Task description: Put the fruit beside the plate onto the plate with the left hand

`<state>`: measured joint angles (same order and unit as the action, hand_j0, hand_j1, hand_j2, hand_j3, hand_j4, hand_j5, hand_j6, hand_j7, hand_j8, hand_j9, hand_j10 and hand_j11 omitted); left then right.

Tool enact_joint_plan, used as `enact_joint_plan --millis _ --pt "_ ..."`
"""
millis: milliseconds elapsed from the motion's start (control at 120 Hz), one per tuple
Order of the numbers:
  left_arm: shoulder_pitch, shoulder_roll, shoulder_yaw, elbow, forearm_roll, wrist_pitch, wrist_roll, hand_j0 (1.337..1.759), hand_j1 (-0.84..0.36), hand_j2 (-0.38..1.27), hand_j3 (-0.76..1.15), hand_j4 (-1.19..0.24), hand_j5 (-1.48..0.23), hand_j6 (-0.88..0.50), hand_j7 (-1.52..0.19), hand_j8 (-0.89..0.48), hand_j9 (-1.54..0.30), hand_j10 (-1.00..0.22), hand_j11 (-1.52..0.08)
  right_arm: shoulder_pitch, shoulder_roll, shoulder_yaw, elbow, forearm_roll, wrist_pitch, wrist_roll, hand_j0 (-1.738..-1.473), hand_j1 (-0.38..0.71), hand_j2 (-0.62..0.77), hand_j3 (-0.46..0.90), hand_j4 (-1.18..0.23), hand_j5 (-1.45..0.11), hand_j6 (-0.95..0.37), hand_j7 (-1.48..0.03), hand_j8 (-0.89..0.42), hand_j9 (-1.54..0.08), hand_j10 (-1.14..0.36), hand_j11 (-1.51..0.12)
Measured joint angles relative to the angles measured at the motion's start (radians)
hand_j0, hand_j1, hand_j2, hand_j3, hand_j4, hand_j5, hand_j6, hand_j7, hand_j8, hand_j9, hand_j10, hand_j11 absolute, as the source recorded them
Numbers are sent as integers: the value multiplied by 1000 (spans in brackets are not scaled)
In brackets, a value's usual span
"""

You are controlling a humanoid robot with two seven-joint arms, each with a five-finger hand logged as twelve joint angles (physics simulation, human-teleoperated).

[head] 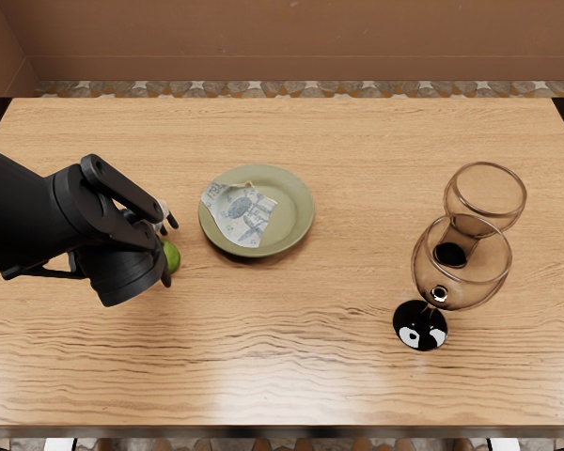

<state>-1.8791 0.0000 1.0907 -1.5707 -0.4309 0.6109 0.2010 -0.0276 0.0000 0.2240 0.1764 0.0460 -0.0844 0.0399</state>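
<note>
- Plainly, the left hand [122,258] was right up against the fruit [173,256]. The small green round thing peeped out at the hand's right edge, on the side facing the plate [296,225], with most of it hidden behind the black palm.
- Whether the hand was clamped on it or only lying against it, I could not tell. Nor could I tell if the fruit rested on the table [282,348] or was just off it.
- The fruit lay left of the plate and a little nearer the table's front edge, close to the rim but apart from it, with bare wood between.
- So the carry, to my eye, would run rightward and slightly toward the back, and it would be a short one.
- Being round, the fruit had no long axis to mind.
- A crumpled paper [237,211] covered the plate's left half, the side the fruit would come in over, so I judged it might settle on the paper or roll off.
- No right arm showed, and two wine glasses [456,258] stood well apart to the right.
</note>
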Motion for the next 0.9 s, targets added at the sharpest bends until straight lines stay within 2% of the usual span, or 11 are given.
enact_joint_plan --millis 900 --pt "6 0 0 1 -29 0 0 1657 -208 88 0 -484 -638 -484 -638 -484 -638 -484 -637 0 0 0 0 0 0 0 -1658 -349 0 0 0 0 0 0 0 0 0 0"
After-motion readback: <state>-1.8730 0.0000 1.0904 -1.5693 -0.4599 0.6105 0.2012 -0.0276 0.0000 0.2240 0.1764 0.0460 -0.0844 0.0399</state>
